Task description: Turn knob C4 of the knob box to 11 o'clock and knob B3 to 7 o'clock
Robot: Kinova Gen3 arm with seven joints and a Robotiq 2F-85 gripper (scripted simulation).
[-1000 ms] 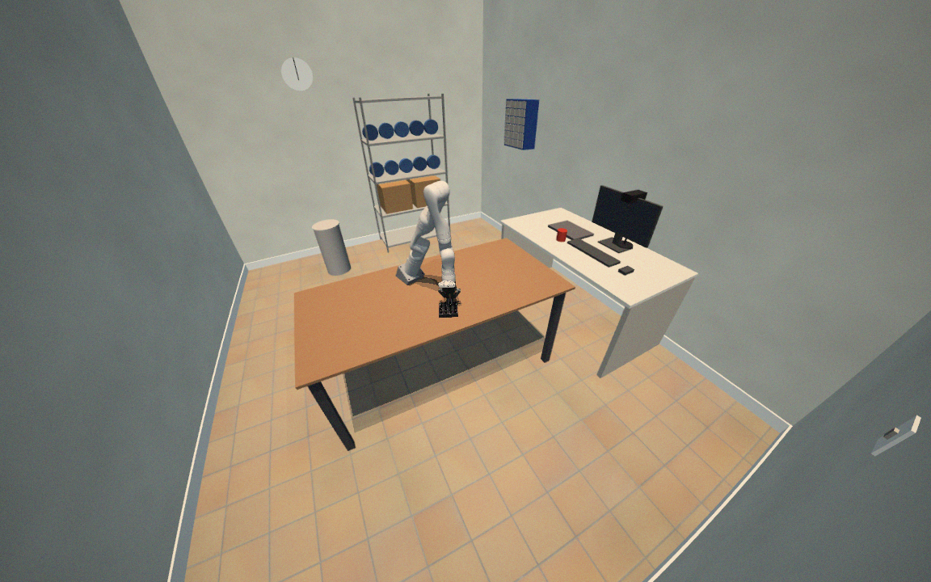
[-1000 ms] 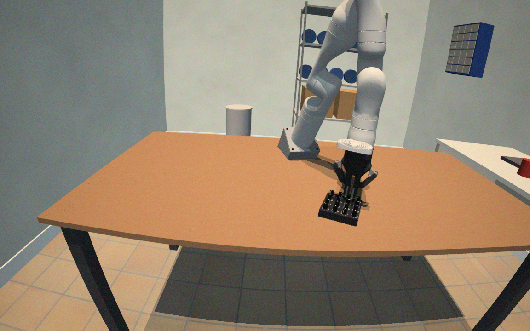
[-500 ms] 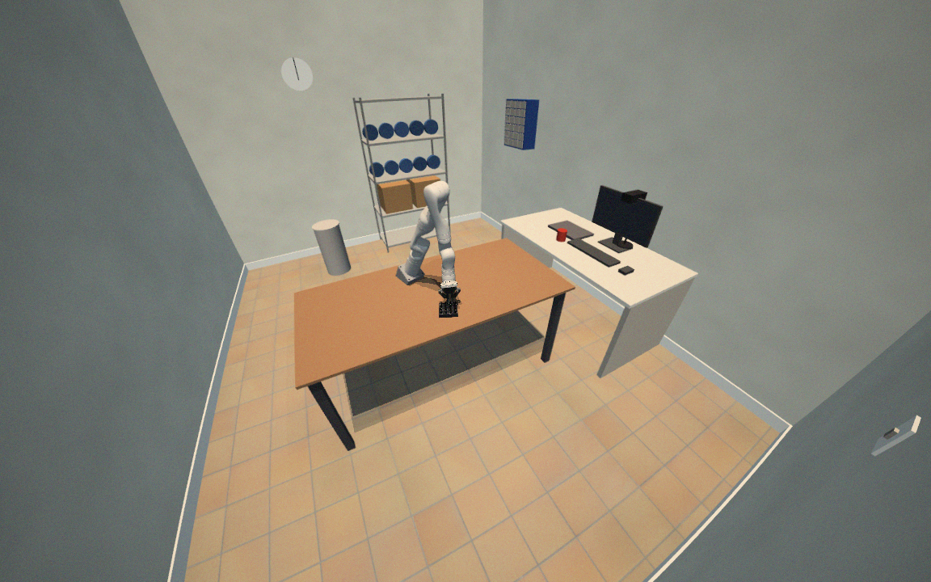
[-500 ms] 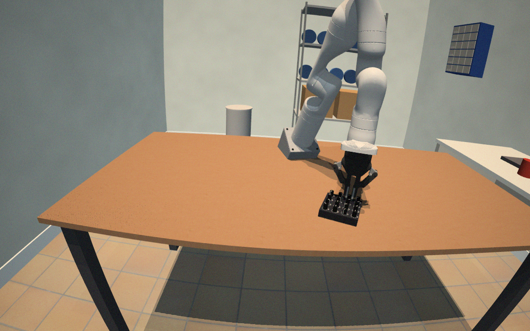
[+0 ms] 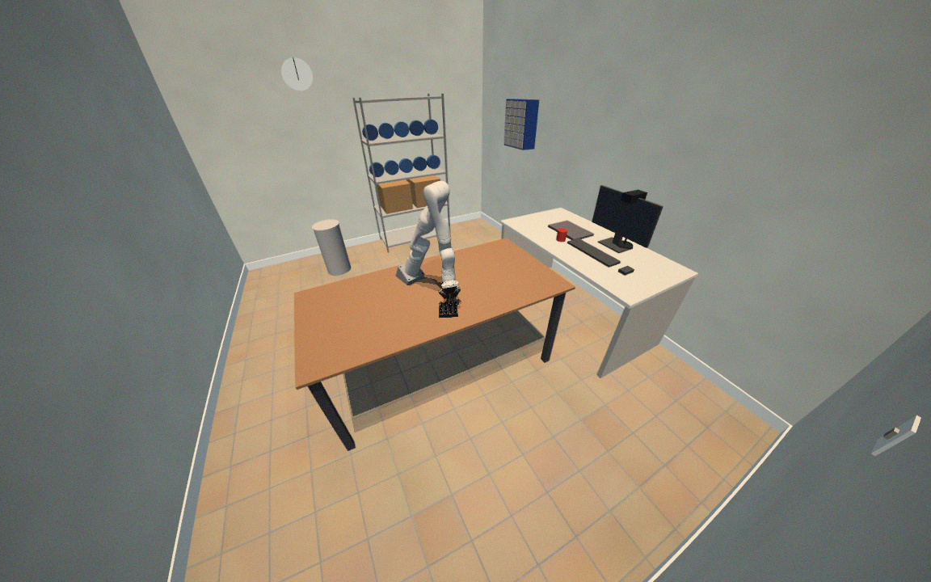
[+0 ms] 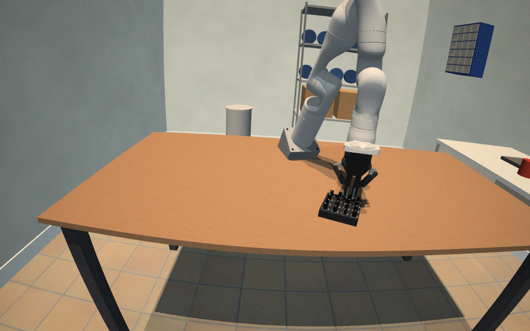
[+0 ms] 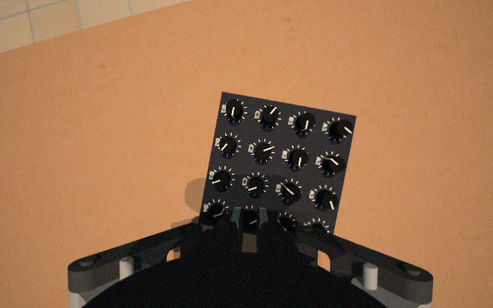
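Observation:
The black knob box [image 5: 448,314] [image 6: 338,219] [image 7: 281,136] stands on the table, with row D at the left and row A at the right in the wrist view. My gripper [image 6: 351,193] [image 7: 250,220] points down at it, its fingers close together on both sides of knob C4 [image 7: 251,222], shut on it. The short visible line of C4 points right and slightly up, about 11 o'clock; the fingers and shadow partly hide its marks. Knob B3 [image 7: 291,194] is untouched; its line points up and left, at about 7 o'clock. Knobs B4 and A4 are partly hidden by the gripper.
Neighbouring knobs D4 [image 7: 216,212], C3 [image 7: 256,186] and B4 [image 7: 288,222] stand close to the fingers. The brown table [image 5: 360,325] [image 6: 201,197] [image 7: 101,128] carries the box near its front edge. A white desk [image 5: 642,282] stands to the right.

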